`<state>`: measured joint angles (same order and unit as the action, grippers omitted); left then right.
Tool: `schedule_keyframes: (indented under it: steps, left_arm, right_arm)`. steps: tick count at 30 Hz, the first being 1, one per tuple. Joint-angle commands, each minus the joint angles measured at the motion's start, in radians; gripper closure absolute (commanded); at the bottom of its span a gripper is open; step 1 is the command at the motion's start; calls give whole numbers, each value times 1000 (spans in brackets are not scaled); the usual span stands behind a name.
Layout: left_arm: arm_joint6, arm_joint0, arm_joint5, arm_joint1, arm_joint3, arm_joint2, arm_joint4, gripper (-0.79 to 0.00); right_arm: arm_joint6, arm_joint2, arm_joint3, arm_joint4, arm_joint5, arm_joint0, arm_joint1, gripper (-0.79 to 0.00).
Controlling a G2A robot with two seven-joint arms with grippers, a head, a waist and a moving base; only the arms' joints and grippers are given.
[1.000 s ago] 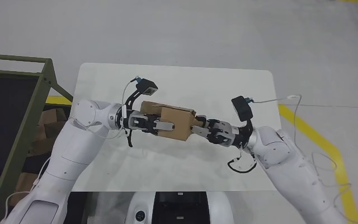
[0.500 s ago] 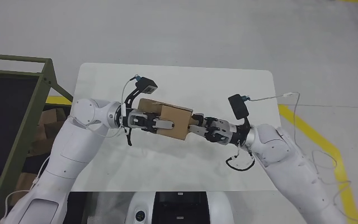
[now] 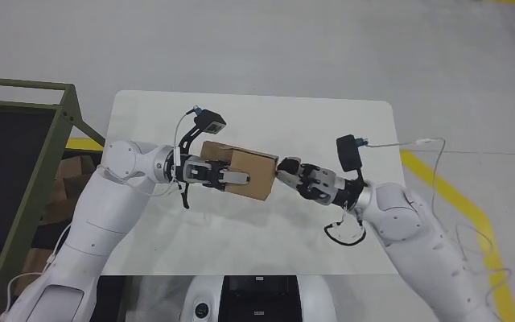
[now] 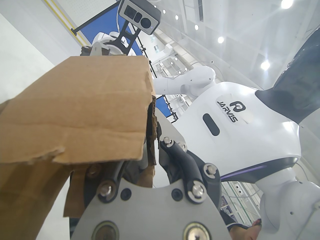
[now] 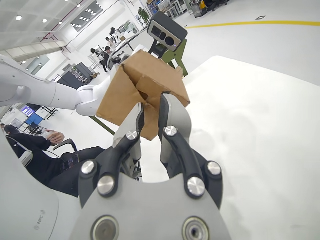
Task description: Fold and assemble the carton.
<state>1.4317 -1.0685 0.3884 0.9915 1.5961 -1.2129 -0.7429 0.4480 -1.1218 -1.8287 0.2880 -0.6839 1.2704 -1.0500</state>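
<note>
Brown carton (image 3: 241, 171) held off the white table (image 3: 257, 113), over its middle, between the two grippers. In the left wrist view the carton's body covers one finger of the left gripper (image 3: 224, 176). The other finger (image 4: 172, 132) lies just beside a ragged cardboard edge. Seen from above, this gripper is clamped on the carton's left end; how far its fingers reach inside cannot be made out. The right gripper (image 5: 152, 103) meets the opposite end, its fingers nearly together but not yet pinching an end flap (image 5: 149, 123) between them. The carton has the form of a squared box lying lengthwise between the arms, slightly tilted. The end facing the right gripper shows overlapping, creased flaps not lying flush. The lower edge seen in the left wrist view is torn.
</note>
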Motion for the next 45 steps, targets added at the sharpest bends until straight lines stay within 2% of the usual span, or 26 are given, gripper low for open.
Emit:
schedule_keyframes:
  steps: [1, 6, 14, 35, 45]
  left_arm:
    - [0, 0, 0, 0, 0, 0, 0, 0]
    - [0, 0, 0, -1, -1, 0, -1, 0]
    - [0, -2, 0, -1, 0, 1, 0, 0]
    - [-7, -10, 7, -3, 5, 6, 1, 0]
    - [-6, -15, 6, -5, 7, -1, -1, 0]
  right_arm:
    - [-17, -8, -17, 28, 12, 13, 0, -105]
    - [-47, -22, -57, 95, 3, 38, 1, -89]
    - [-26, -6, -87, 130, 1, 39, 0, -68]
    - [16, 94, -47, 111, 36, -65, -24, -74]
    - [-4, 36, -63, 118, 6, -9, -13, -74]
